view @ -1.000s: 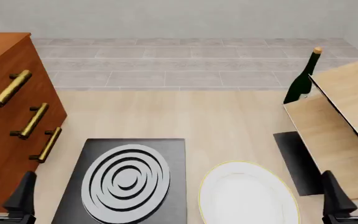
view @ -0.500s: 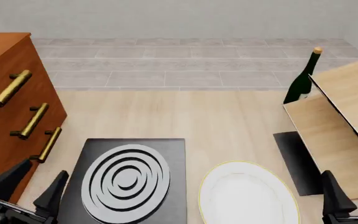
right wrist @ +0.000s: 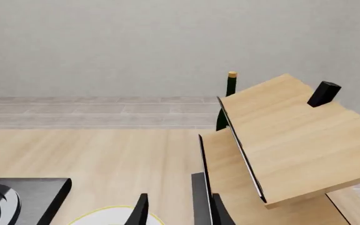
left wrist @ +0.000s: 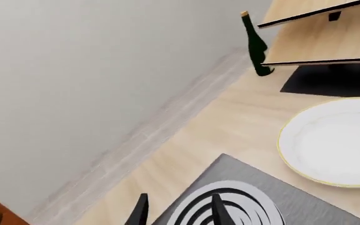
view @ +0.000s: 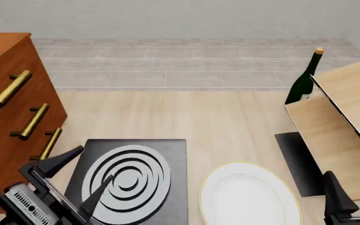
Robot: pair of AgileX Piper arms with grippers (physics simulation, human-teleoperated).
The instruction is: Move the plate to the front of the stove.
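Plate [view: 250, 197] flat on table, just right of stove [view: 128, 182], well right of left gripper [view: 80, 178]. Left gripper wide, empty, over stove's left side. Right gripper [view: 353, 190] wide, empty, just right of plate. Mat [view: 297, 161], wooden shelf [view: 342, 117], bottle [view: 305, 79] beyond it. Dresser [view: 11, 117] left.

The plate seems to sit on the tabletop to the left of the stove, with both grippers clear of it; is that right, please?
Not quite: the plate sits to the right of the stove, as the front view shows. It does rest on the tabletop, and the left gripper and right gripper are clear of it.
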